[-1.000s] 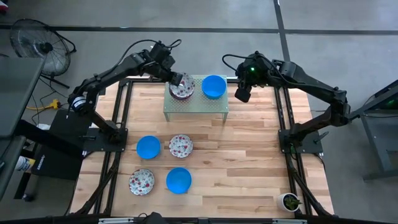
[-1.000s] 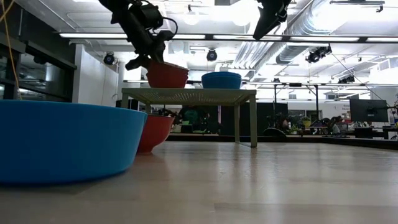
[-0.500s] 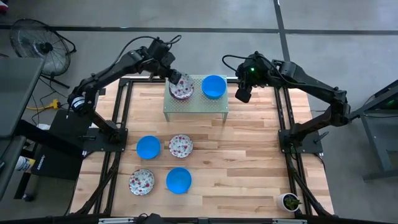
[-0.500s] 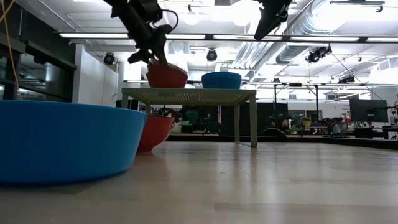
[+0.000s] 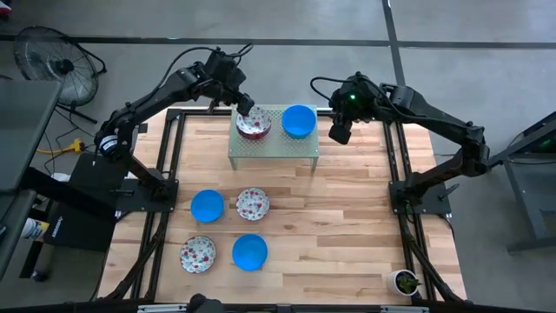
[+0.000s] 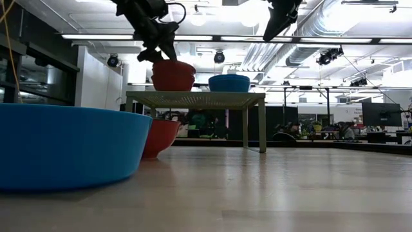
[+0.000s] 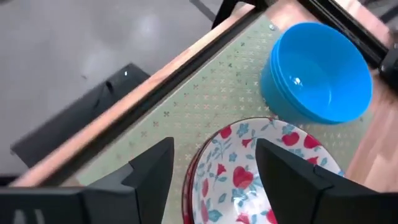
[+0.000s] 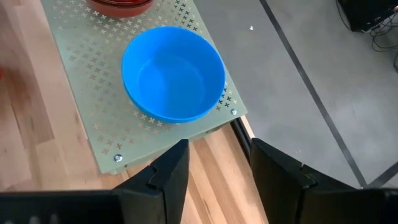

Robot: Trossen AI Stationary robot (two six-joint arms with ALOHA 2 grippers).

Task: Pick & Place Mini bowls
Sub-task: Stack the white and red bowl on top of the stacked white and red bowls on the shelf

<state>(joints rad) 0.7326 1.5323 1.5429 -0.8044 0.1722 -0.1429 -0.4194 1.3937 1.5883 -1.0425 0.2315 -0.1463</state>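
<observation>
Floral mini bowl (image 7: 252, 177), white with red-pink flowers, red outside, sits stacked on another on the pale green rack (image 5: 291, 148), beside a blue bowl (image 5: 298, 121). Left claw (image 5: 245, 108) spread, just above its rim. Right claw (image 5: 339, 130) spread, off the rack's right side.

Overhead, facing straight down on table (image 5: 347, 217) and both arms; at tabletop level, facing across into the room, close behind a blue bowl (image 6: 64, 145); on each wrist, close above the rack (image 5: 274, 148), looking down; shared by all four: rack (image 6: 196, 98) and its bowls.
</observation>
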